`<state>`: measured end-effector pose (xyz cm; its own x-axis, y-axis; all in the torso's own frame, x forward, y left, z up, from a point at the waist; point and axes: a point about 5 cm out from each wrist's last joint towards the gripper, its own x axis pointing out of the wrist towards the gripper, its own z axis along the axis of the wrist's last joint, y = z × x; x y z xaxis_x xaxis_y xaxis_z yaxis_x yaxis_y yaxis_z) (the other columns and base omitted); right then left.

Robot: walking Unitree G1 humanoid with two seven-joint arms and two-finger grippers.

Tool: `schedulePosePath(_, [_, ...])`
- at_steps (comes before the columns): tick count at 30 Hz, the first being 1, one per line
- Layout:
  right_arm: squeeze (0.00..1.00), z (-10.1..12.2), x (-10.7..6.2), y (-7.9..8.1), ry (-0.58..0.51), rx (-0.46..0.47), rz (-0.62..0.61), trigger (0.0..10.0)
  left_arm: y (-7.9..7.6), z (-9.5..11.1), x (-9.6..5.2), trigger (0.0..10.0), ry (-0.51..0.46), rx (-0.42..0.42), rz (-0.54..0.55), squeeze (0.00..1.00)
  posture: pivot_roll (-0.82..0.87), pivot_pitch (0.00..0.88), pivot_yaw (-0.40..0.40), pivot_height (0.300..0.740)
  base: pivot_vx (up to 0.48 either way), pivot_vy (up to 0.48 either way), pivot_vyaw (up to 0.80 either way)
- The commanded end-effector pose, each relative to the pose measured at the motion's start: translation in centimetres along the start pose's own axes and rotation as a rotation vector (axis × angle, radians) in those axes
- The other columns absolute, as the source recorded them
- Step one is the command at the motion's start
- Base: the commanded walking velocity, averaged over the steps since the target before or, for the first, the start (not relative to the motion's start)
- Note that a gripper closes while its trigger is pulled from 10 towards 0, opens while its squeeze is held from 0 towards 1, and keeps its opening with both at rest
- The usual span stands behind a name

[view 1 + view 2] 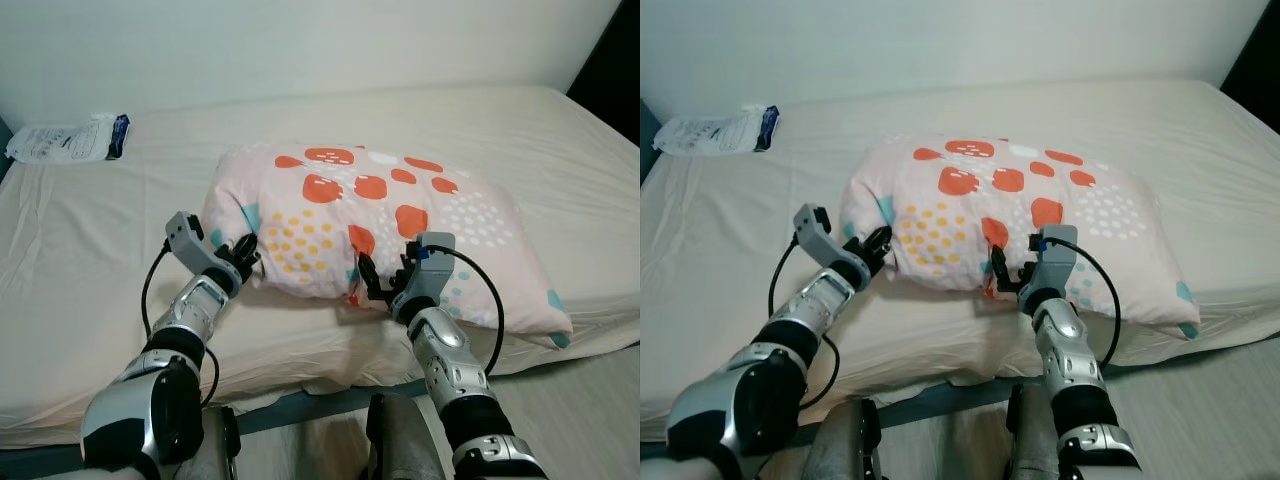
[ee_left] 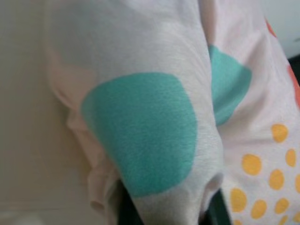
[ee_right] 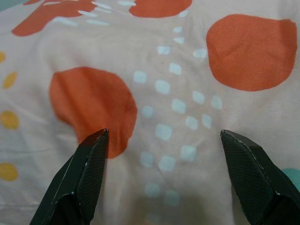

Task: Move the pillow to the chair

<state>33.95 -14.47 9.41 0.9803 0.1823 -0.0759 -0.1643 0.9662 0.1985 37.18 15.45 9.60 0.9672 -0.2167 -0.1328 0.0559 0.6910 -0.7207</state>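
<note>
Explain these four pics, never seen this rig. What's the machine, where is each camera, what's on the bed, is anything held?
It is a humanoid robot with two silver arms, each ending in a gripper of two black fingers. The two wide pictures come from a stereo camera on its head, looking down at a bed. The two close-ups come from cameras on the wrists, looking along each gripper's fingers.

On the bed lies a pale pink pillow with orange, yellow and teal spots, and a white packet near the far left corner.

The left gripper is at the pillow's near left corner, with fabric bunched between its fingers; it looks shut on it. The right gripper is at the pillow's near edge, fingers open against the fabric, not yet gripping.
</note>
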Motion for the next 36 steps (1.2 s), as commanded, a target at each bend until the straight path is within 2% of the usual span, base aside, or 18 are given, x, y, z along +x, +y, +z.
schedulePosePath(1, [0.00, -0.3, 0.1, 0.2, 0.009, 0.010, 0.000, 10.0, 0.7, -0.3, -0.3, 0.0, 0.004, 0.005, 0.038, 0.00, -0.02, 0.098, -0.047, 0.576, 0.000, 0.000, 0.00])
schedulePosePath(4, [0.00, -0.1, 0.2, 0.1, 0.004, 0.003, -0.010, 10.0, 1.6, 0.5, -0.7, 0.0, -0.031, 0.026, 0.063, 0.00, -0.02, 0.095, -0.046, 0.576, 0.000, 0.000, 0.00])
schedulePosePath(8, [0.00, -0.1, 0.2, 0.0, 0.001, 0.000, -0.017, 10.0, 1.8, 0.8, -0.9, 0.0, -0.041, 0.035, 0.064, 0.00, -0.02, 0.095, -0.046, 0.576, 0.000, 0.000, 0.00])
schedulePosePath(9, [0.00, 0.1, 0.2, -0.3, -0.008, -0.001, -0.036, 10.0, 2.2, 1.9, -1.3, 0.0, -0.069, 0.039, 0.015, 0.00, -0.02, 0.092, -0.037, 0.576, 0.000, 0.000, 0.00])
schedulePosePath(10, [0.00, 0.1, 0.2, -0.3, -0.008, -0.001, -0.036, 10.0, 2.2, 1.9, -1.3, 0.0, -0.069, 0.039, 0.015, 0.00, -0.02, 0.092, -0.037, 0.576, 0.000, 0.000, 0.00])
schedulePosePath(12, [0.00, 0.3, 0.1, -1.0, -0.018, 0.009, -0.071, 10.0, 3.2, 3.7, -2.7, 0.0, -0.091, 0.067, -0.112, 0.00, -0.02, 0.092, -0.036, 0.576, 0.000, 0.000, 0.00])
schedulePosePath(14, [0.00, 0.2, -0.1, -1.5, -0.017, 0.012, -0.086, 10.0, 4.2, 4.5, -5.1, 0.0, -0.065, 0.100, -0.227, 0.00, -0.01, 0.092, -0.038, 0.576, 0.000, 0.000, 0.00])
schedulePosePath(17, [0.00, 0.1, -0.2, -1.5, -0.016, 0.012, -0.088, 10.0, 4.6, 4.5, -6.2, 0.0, -0.048, 0.110, -0.262, 0.00, -0.01, 0.092, -0.038, 0.576, 0.000, 0.000, 0.00])
schedulePosePath(18, [0.00, 0.1, -0.2, -1.6, -0.016, 0.011, -0.089, 10.0, 5.0, 4.7, -8.0, 0.0, -0.034, 0.111, -0.303, 0.00, -0.01, 0.092, -0.038, 0.576, 0.000, 0.000, 0.00])
schedulePosePath(19, [0.00, 0.1, -0.2, -1.6, -0.016, 0.011, -0.089, 10.0, 5.0, 4.7, -8.0, 0.0, -0.034, 0.111, -0.303, 0.00, -0.01, 0.092, -0.038, 0.576, 0.000, 0.000, 0.00])
schedulePosePath(22, [0.00, 0.3, -0.3, -1.9, -0.033, 0.018, -0.107, 10.0, 6.1, 5.7, -14.1, 0.0, -0.078, 0.017, -0.330, 0.00, -0.01, 0.090, -0.040, 0.576, 0.000, 0.000, 0.00])
schedulePosePath(23, [0.00, 0.5, -0.3, -2.1, -0.040, 0.018, -0.116, 10.0, 6.3, 5.7, -15.7, 0.0, -0.087, 0.002, -0.325, 0.00, 0.00, 0.092, -0.048, 0.576, 0.000, 0.000, 0.00])
schedulePosePath(25, [0.00, 0.6, -0.3, -2.4, -0.047, 0.014, -0.129, 10.0, 6.6, 5.2, -17.7, 0.0, -0.071, -0.003, -0.321, 0.00, 0.00, 0.090, -0.054, 0.576, 0.000, 0.000, 0.00])
schedulePosePath(26, [0.00, 0.6, -0.3, -2.4, -0.047, 0.014, -0.129, 10.0, 6.6, 5.2, -17.7, 0.0, -0.071, -0.003, -0.321, 0.00, 0.00, 0.090, -0.054, 0.576, 0.000, 0.000, 0.00])
schedulePosePath(27, [0.00, 0.7, -0.3, -2.5, -0.050, 0.011, -0.136, 10.0, 6.7, 5.0, -18.5, 0.0, -0.053, -0.003, -0.323, 0.00, 0.00, 0.090, -0.054, 0.576, 0.000, 0.000, 0.00])
schedulePosePath(29, [0.00, 0.7, -0.3, -2.5, -0.050, 0.011, -0.136, 10.0, 6.7, 5.0, -18.5, 0.0, -0.053, -0.003, -0.323, 0.00, 0.00, 0.090, -0.054, 0.576, 0.000, 0.000, 0.00])
schedulePosePath(31, [0.00, 1.5, -0.1, -3.5, -0.076, 0.000, -0.192, 10.0, 8.2, 5.1, -21.1, 0.0, -0.054, 0.029, -0.220, 0.00, 0.00, 0.093, -0.069, 0.576, 0.000, 0.000, 0.00])
schedulePosePath(36, [0.00, 2.0, -0.1, -5.0, -0.086, 0.027, -0.280, 10.0, 9.4, 5.8, -22.5, 0.0, -0.087, 0.048, -0.142, 0.00, 0.01, 0.093, -0.073, 0.576, 0.000, 0.000, 0.00])
